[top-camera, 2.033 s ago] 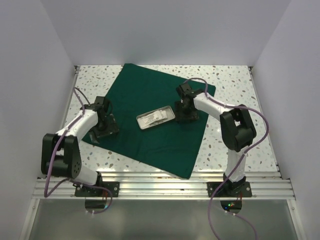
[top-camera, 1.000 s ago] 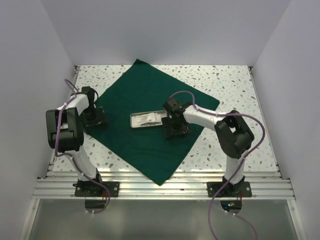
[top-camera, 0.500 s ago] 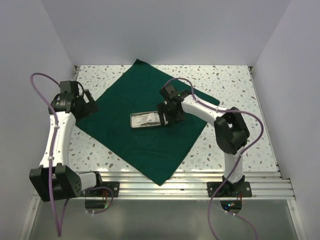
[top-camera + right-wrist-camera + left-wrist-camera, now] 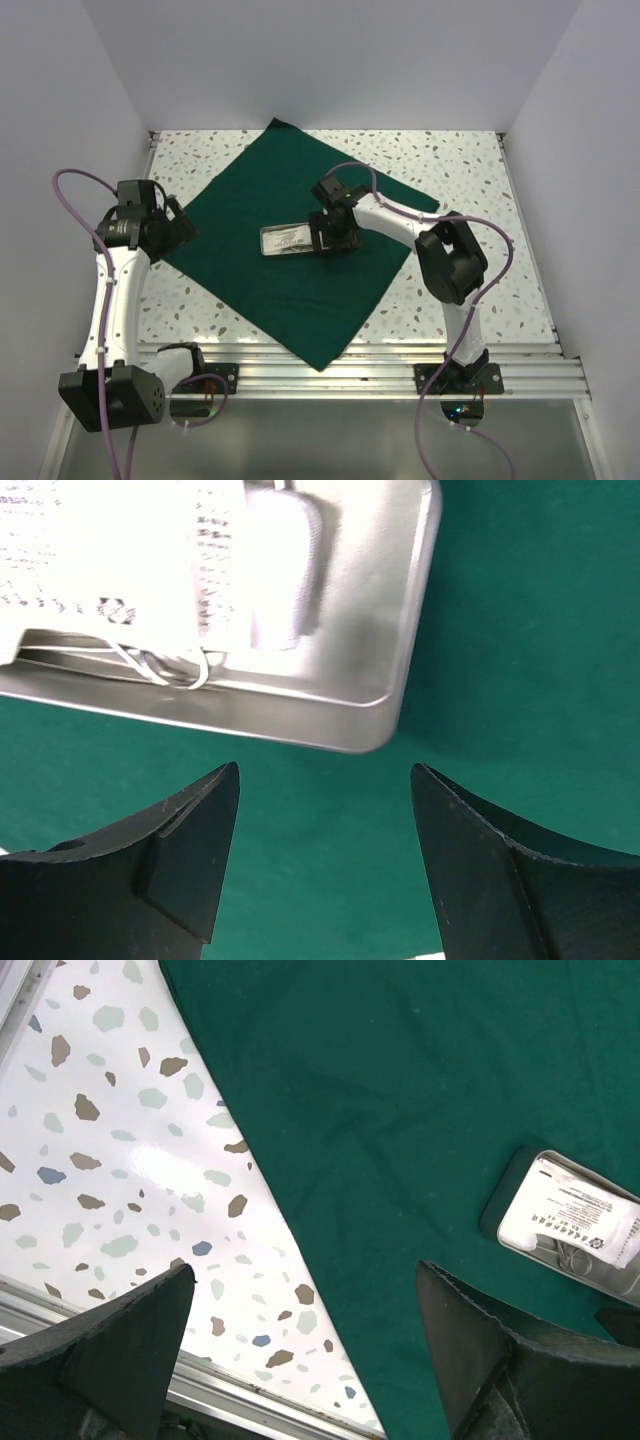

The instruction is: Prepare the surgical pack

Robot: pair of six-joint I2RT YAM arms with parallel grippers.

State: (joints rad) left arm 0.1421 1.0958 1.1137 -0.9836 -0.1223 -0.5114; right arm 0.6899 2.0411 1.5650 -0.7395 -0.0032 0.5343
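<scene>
A dark green drape (image 4: pixel 290 270) lies spread flat on the table as a diamond. A shallow steel tray (image 4: pixel 290 241) sits near its middle, holding a white printed packet (image 4: pixel 110 550), a white gauze pad (image 4: pixel 285 570) and steel instrument loops. My right gripper (image 4: pixel 333 236) is open, hovering just off the tray's right end; the tray (image 4: pixel 410 650) fills the top of the right wrist view. My left gripper (image 4: pixel 170 232) is open and empty above the drape's left corner; its wrist view shows the drape (image 4: pixel 420 1110) and the tray (image 4: pixel 570 1225).
The terrazzo tabletop (image 4: pixel 460 160) surrounds the drape. A metal rail (image 4: pixel 330 360) runs along the near edge, and white walls close in the left, back and right sides. The table's edge strip (image 4: pixel 230 1400) shows in the left wrist view.
The left arm has lifted off the drape's left corner and swung out left. The right gripper moved from right of the tray to its right end. The drape has shifted and turned.
</scene>
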